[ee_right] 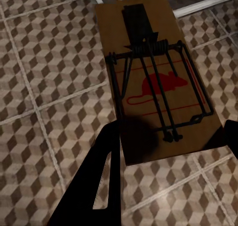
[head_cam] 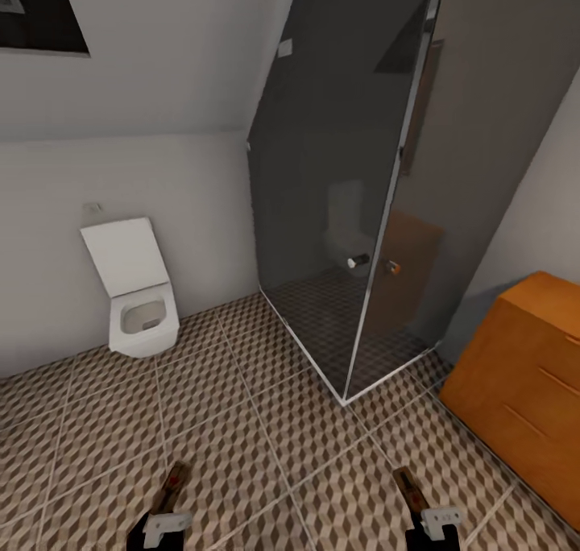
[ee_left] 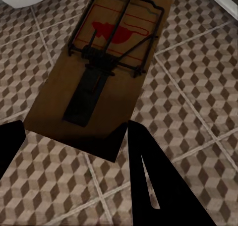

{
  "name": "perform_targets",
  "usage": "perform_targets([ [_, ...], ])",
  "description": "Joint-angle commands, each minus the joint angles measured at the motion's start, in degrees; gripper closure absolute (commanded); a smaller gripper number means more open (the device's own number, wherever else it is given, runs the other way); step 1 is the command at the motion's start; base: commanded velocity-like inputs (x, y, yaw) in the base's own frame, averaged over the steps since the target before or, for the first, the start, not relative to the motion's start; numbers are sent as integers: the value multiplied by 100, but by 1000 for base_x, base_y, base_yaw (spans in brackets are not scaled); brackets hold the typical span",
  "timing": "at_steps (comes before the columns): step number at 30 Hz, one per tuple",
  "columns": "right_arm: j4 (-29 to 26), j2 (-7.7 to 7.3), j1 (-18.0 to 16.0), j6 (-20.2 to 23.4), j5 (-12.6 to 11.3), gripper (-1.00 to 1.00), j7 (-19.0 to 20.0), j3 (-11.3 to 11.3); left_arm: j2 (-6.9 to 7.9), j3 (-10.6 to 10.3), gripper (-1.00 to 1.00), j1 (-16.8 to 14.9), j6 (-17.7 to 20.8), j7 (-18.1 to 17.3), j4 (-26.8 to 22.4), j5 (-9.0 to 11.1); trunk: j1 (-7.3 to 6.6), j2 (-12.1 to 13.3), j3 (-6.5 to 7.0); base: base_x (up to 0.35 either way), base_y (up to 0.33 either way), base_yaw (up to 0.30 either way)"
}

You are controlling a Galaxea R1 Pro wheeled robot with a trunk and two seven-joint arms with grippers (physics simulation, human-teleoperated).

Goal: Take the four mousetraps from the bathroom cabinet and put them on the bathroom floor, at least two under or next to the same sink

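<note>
Between my left jaws [ee_left: 74,137] sits 1 mousetrap [ee_left: 104,62], pinched at its near end, jutting toward 12 o'clock above the bathroom floor [head_cam: 266,422]. My right jaws [ee_right: 171,137] pinch a second mousetrap [ee_right: 153,82] likewise; cabinet [head_cam: 524,382] at 3 o'clock.

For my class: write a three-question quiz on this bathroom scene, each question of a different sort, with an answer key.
1. True or false: each gripper, the left gripper and the right gripper, holds a mousetrap.
2. Multiple choice: What stands at the right edge of the head view? A) a white bathtub B) the orange-wood cabinet C) a washing machine
3. Fill in: The toilet stands against the wall with its lid ____.

Key
1. True. The left mousetrap and the right mousetrap each sit between dark fingers, above the bathroom floor.
2. B; it stands beside the glass shower stall.
3. Raised.
</note>
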Motion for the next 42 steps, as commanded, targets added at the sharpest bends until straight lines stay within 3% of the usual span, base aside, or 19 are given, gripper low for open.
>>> perform_targets([
  [1,5,-2,-4,-18,27,100,36,-51,-1,-54,100,-6,-11,63,1,17,3,-11,-11,0,0,261],
  [42,7,-2,-4,-16,35,100,36,-49,-6,-54,100,-6,-11,61,73,17,3,-11,-11,0,0,261],
])
